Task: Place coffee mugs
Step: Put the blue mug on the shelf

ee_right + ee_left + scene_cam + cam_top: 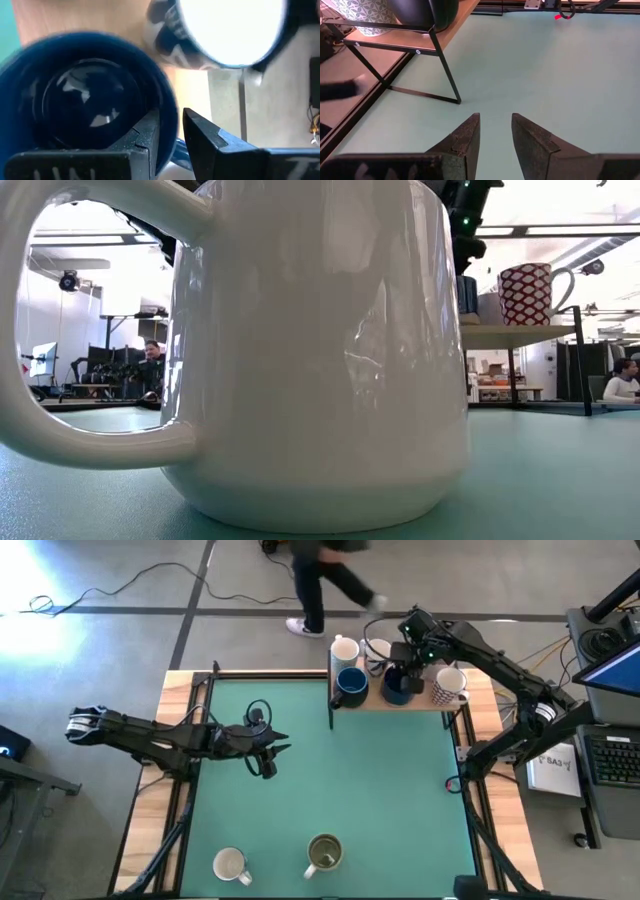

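Shelf (pixel 400 702): stood at the table's (pixel 330 790) far edge, bearing several mugs.
Right pincer (pixel 408 658): hovered over the shelf, jaws parted astride the rim of a navy mug (pixel 85 105), not clamped.
Left pincer (pixel 495 137): hung over the table well left of the shelf, slightly open, empty.
White mug (pixel 230 865), olive mug (pixel 324 853): sat at the table's near edge, far from the shelf.

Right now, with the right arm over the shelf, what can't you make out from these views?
- Low view: the white mug close to the lens hides most of the table and both arms.
- Right wrist view: the navy mug is blurred; whether the right gripper touches its rim is unclear.
- High view: the right arm hides part of the shelf behind the mugs.
- Left wrist view: the shelf's patterned mug is cut off by the edge.
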`<state>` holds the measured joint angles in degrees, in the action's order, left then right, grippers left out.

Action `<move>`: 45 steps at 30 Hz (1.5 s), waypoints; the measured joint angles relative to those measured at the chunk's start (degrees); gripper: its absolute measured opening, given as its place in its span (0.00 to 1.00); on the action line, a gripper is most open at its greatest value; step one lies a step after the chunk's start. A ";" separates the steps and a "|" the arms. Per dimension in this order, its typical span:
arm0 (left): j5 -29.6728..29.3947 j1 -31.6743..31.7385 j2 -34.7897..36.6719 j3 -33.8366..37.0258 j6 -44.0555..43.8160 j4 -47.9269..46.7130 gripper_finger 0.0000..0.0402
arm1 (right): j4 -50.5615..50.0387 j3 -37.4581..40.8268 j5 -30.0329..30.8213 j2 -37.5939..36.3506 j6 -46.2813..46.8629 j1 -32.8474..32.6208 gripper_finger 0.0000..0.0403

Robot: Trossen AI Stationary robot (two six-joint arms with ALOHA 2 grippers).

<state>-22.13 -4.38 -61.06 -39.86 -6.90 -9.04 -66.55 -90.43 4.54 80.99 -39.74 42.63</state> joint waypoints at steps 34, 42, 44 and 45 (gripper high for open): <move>0.24 0.00 0.00 0.00 -3.33 -2.61 0.24 | -14.19 -7.30 -9.09 -0.22 37.20 -15.62 0.15; 0.24 0.00 0.00 0.02 -3.68 -4.02 0.24 | -14.82 -7.30 -6.03 -0.22 40.28 -18.14 0.26; 0.24 0.00 0.00 0.02 -3.19 -3.99 0.24 | -14.84 -7.30 -2.67 -0.22 41.96 -18.13 0.29; 0.24 0.00 0.00 0.02 -3.04 -4.00 0.24 | -14.79 -7.30 -1.65 -0.20 43.05 -18.10 0.30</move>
<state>-21.89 -4.38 -61.06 -39.83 -9.94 -13.04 -81.34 -97.73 2.88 80.79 3.32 24.53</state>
